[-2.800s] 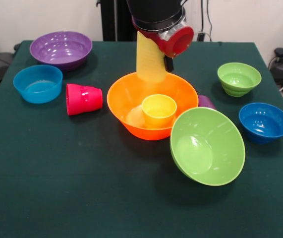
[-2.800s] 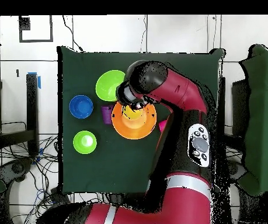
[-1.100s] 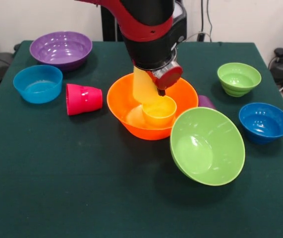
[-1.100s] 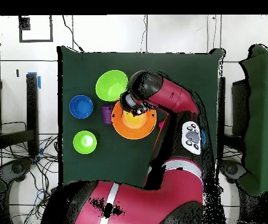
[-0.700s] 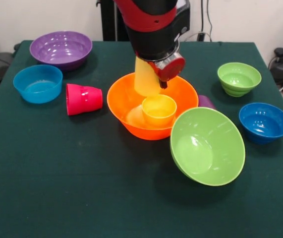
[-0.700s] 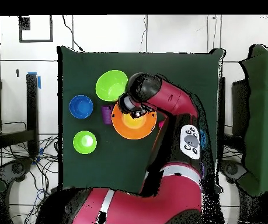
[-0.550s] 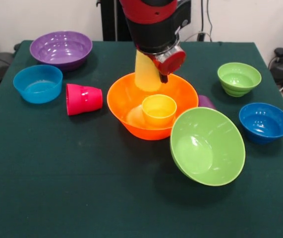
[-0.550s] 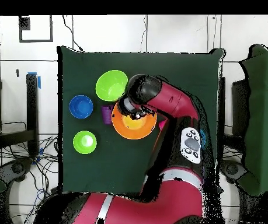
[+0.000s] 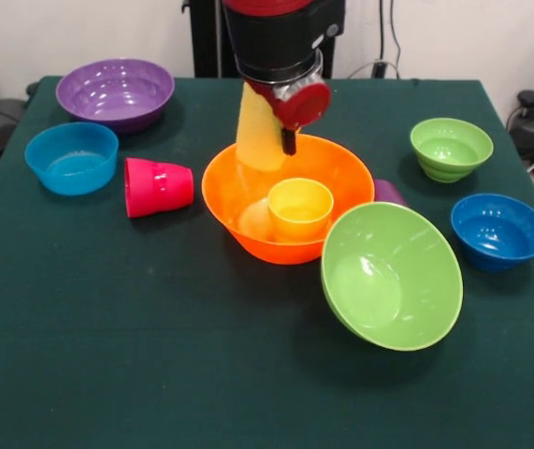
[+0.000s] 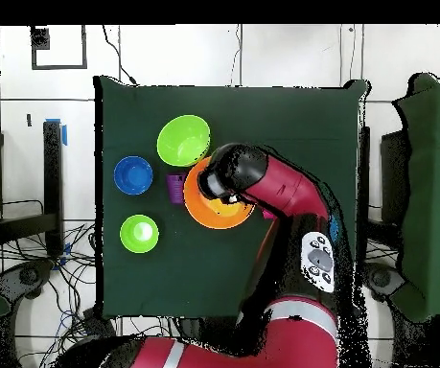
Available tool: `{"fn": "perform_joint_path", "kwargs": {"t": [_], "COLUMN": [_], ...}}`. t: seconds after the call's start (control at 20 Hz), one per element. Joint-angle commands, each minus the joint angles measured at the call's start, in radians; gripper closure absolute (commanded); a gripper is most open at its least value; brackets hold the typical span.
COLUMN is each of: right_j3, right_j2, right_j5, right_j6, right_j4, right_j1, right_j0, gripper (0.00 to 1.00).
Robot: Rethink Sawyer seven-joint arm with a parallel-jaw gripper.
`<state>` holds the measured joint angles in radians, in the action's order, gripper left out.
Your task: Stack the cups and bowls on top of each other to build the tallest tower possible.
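The tool (image 9: 285,140) hangs over the far rim of the orange bowl (image 9: 234,192), clamped on a pale yellow cup (image 9: 255,136) that sits tilted, its wide mouth down. Inside the bowl stands the yellow-orange cup (image 9: 299,208), upright, mouth up, and it lies at roughly five o'clock from the held cup, below it (the front view tells this best). The green bowl (image 9: 393,276) leans beside the orange one on the worktop (image 9: 136,355).
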<state>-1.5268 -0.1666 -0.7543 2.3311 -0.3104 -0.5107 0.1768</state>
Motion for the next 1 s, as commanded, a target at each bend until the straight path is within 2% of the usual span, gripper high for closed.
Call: {"fn": "perform_joint_path", "kwargs": {"t": [0.05,0.5,1.0], "right_j3": [-0.117,-0.105,-0.113], "right_j2": [0.104,0.106,0.113], "right_j5": [0.196,0.217,0.222], "right_j6": [0.121,0.127,0.131], "right_j4": [-0.026,-0.038,-0.049], "right_j1": [0.078,0.102,0.098], "right_j0": [0.012,0.003,0.000], "gripper": [1.00,1.00,1.00]}}
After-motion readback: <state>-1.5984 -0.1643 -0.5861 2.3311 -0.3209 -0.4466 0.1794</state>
